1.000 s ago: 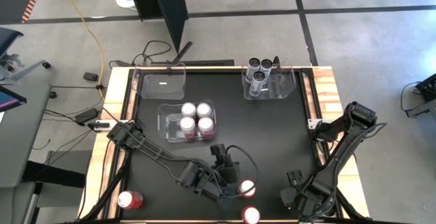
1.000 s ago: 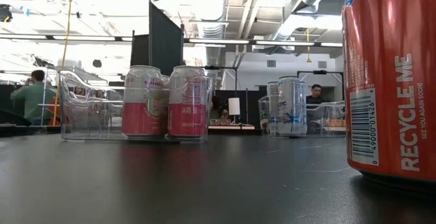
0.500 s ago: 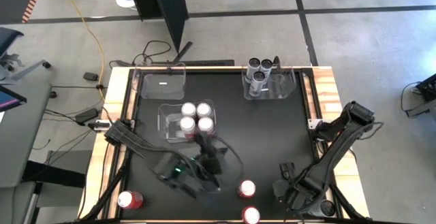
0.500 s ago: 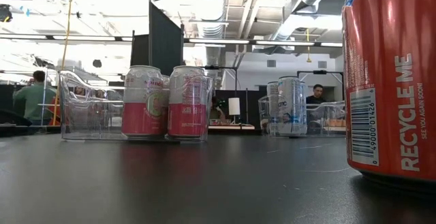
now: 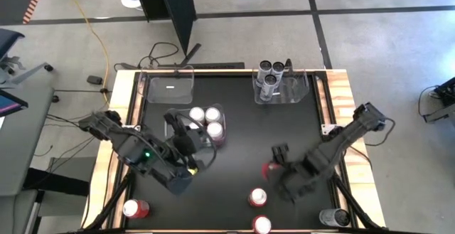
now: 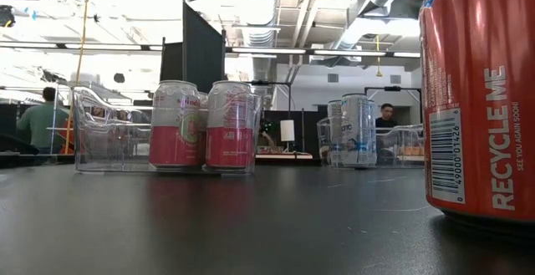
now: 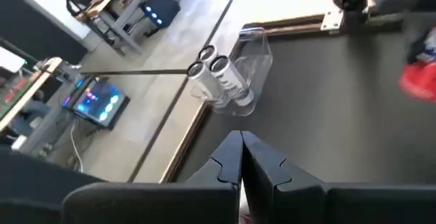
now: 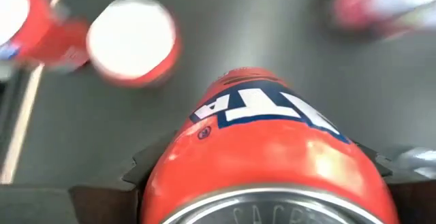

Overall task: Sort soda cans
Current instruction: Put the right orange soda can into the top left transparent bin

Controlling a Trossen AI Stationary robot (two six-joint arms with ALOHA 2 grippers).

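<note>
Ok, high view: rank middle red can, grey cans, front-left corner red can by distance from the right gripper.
Right gripper, gripping another red can:
1. Middle red can, front centre.
2. Grey cans, in the rear bin.
3. Corner red can, front left.

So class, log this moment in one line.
right tool: holding red cylindrical soda can | left tool: shut, empty, near pink-and-white cans

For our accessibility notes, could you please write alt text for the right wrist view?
A red can fills the foreground, gripped between the right gripper's dark fingers above the black table. Beyond it stands another red can, seen from above, with more cans blurred at the edges.
</note>
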